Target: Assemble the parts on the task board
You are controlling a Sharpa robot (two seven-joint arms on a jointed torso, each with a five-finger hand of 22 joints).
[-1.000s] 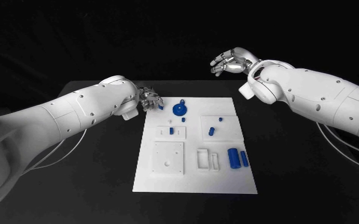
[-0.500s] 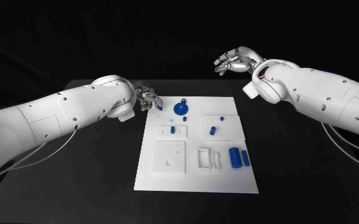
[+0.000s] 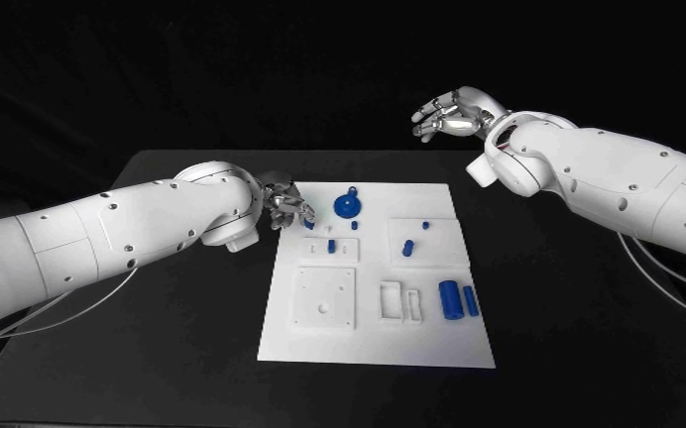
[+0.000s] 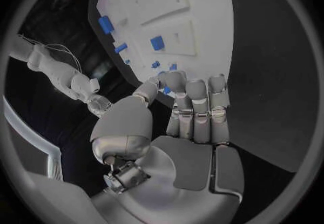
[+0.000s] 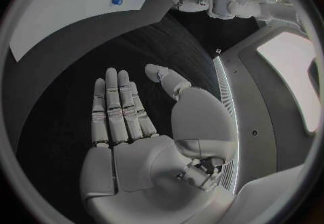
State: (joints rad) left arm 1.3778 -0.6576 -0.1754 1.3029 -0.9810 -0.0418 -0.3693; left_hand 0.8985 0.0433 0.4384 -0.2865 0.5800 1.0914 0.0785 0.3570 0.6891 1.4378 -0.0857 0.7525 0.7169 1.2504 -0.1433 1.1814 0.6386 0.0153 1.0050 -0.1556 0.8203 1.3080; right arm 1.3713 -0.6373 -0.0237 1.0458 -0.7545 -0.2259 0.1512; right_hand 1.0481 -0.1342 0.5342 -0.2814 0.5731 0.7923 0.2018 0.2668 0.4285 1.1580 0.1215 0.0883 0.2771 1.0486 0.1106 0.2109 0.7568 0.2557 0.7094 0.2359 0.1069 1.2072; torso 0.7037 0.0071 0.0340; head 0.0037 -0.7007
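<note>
Black table [image 3: 171, 279] carries the white task board [image 3: 375, 344], its blue parts [image 3: 449, 301] scattered across it, while the left hand [image 3: 290, 202] pinches a small blue piece at the board's far-left corner (probably for seating) and the right hand [image 3: 455, 114] hovers open, empty, beyond the board's far edge.

Left hand [image 3: 288, 201] pinches a small blue part [image 3: 309, 220] at the task board's [image 3: 375, 349] far-left corner — right hand [image 3: 455, 116] hovers beyond it, empty, fingers apart.

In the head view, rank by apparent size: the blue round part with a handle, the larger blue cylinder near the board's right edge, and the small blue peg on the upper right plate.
1. Blue round part
2. Larger blue cylinder, close to it in size
3. Small blue peg, clearly smallest
</note>
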